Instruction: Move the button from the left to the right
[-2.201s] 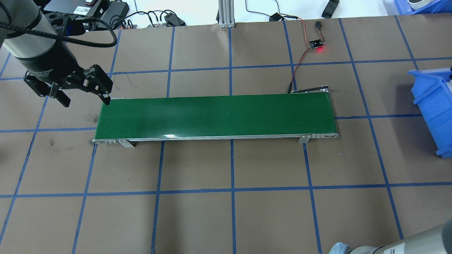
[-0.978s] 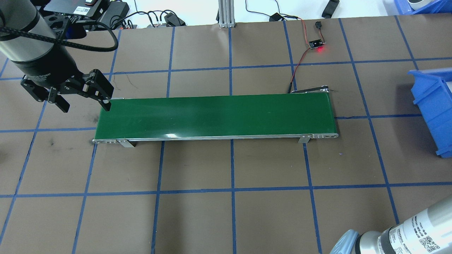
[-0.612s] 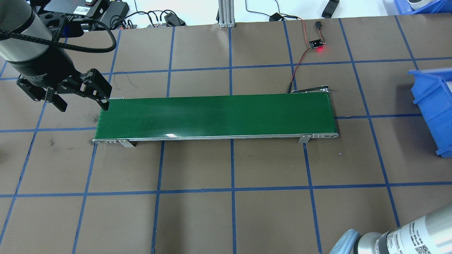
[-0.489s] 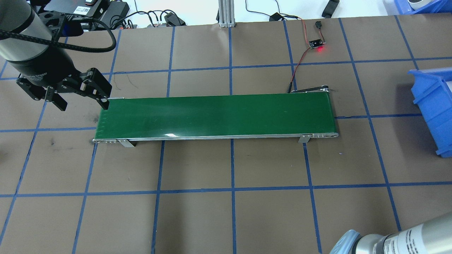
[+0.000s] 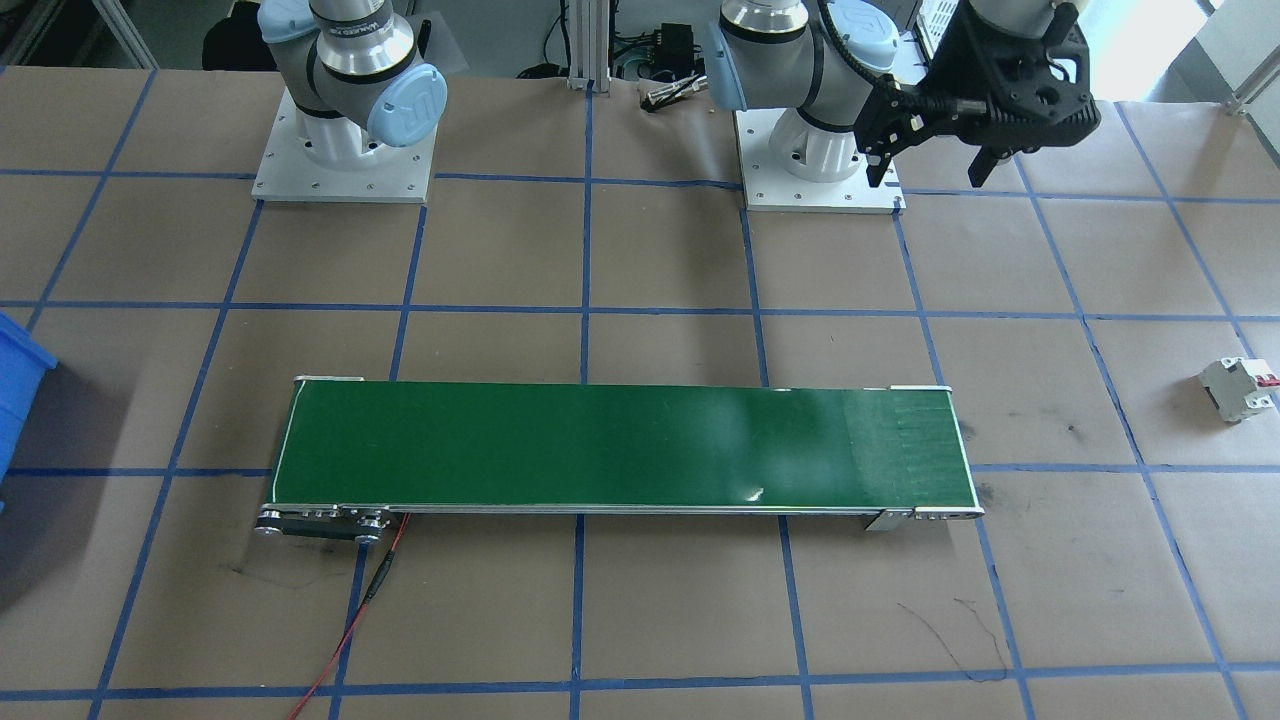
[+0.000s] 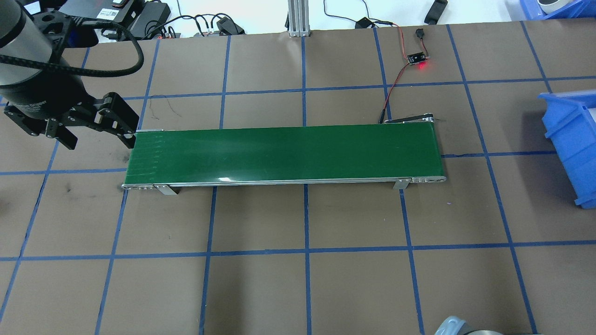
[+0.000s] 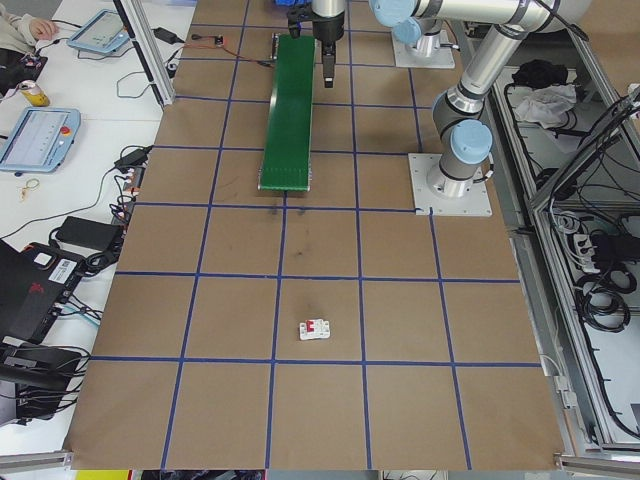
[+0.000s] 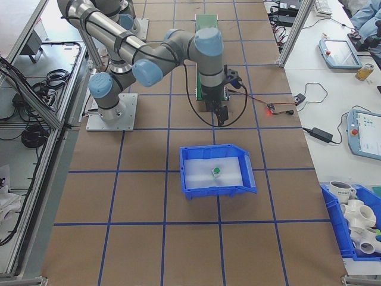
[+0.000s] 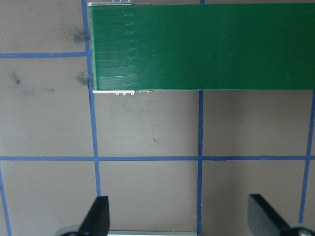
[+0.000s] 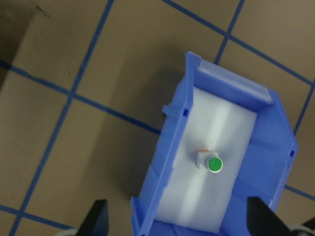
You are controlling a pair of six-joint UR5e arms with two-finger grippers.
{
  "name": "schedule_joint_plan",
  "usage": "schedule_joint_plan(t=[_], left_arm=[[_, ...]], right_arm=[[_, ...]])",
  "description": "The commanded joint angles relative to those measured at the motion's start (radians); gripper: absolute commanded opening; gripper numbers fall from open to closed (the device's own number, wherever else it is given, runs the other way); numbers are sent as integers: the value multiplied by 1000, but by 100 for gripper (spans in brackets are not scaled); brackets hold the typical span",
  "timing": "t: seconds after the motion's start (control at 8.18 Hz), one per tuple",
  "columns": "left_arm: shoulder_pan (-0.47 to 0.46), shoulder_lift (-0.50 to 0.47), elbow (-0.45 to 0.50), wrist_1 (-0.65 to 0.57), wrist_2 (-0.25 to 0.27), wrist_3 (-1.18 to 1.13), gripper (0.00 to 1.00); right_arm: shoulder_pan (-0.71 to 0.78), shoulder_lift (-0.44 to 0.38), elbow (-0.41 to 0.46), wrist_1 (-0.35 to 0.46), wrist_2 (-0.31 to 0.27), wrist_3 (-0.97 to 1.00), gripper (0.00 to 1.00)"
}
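The button (image 10: 211,163) lies on the white liner inside the blue bin (image 10: 172,147), green cap up, on the robot's right side of the desk (image 6: 307,223). It touches neither gripper. Judged from this placement, the transfer looks complete: the button rests at the receiving end, beyond the outfeed of the green conveyor belt (image 6: 284,151), which spans the middle of the desk and presumably carried it across.

The right gripper (image 10: 177,221) hangs above the bin, jaws spread wide and empty; its wrist view shows both fingertips at the frame's lower edge with the button below and between them, well clear. That stance fits a release just made, though this is inference only.

The left gripper (image 6: 95,139) hovers above the desk beside the belt's infeed end, jaws wide apart, holding nothing. Its position suits loading the belt from the left.

A white circuit breaker (image 5: 1238,389) with a red tab lies alone on the desk at the robot's far left, apart from the belt. A small circuit board (image 6: 416,58) with a red light, beyond the belt, is wired toward the conveyor's right end.
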Motion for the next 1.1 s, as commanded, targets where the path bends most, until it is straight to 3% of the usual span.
schedule_joint_plan(t=[0.0, 0.24, 0.61, 0.73, 0.98], left_arm=[[0, 24, -8, 6, 51, 7, 100], [0, 49, 0, 5, 46, 10, 100], [0, 59, -6, -6, 57, 8, 100], [0, 57, -2, -6, 55, 8, 100], [0, 56, -3, 0, 54, 8, 100]], right_arm=[[314, -75, -55, 97, -129, 404, 100], [509, -127, -69, 236, -118, 723, 100], [761, -115, -69, 285, -124, 1065, 100], [780, -115, -61, 295, -109, 1100, 100], [780, -115, -50, 402, -53, 1134, 100]])
